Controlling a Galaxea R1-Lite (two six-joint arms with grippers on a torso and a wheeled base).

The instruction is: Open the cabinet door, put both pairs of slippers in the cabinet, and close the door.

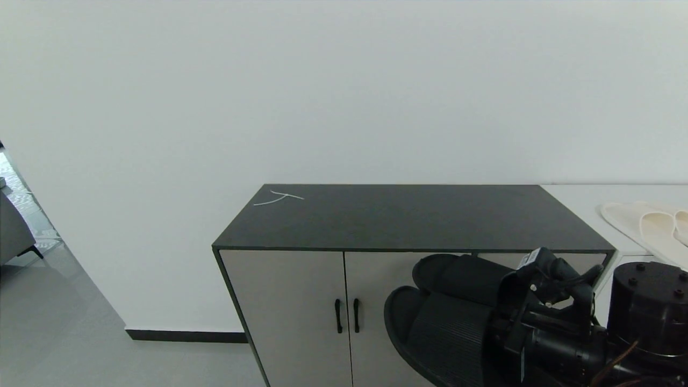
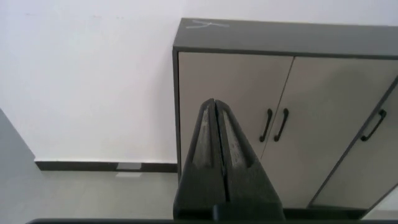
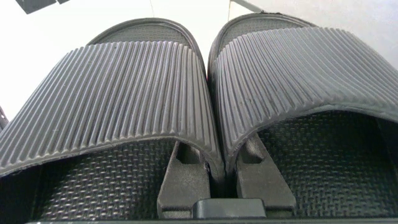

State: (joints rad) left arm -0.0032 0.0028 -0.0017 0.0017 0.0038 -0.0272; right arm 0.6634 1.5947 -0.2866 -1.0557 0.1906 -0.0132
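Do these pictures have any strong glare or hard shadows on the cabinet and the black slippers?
Head view: soft, even light; the cabinet top is matt, without glare, and the black slippers look dark. Right wrist view: their ribbed straps catch light. Left wrist view: doors evenly lit, no hard shadow.

Cabinet (image 1: 408,217): low, dark matte top w/ a pale scratch mark at 11 o'clock, light grey doors, thin black handles (image 1: 346,316). The two doors w/ paired handles are shut and flush. Third door (image 2: 367,149) at the rt end sits flush with them, also shut.

Black slippers (image 1: 446,322): pair, ribbed straps, textured footbeds, side by side and touching, off the floor at 5 o'clock in front of cabinet's rt part. Right tool (image 3: 221,177) pinches their inner edges together.

White slippers (image 1: 653,226): flat at 3 o'clock on white table (image 1: 586,196) beside cabinet.
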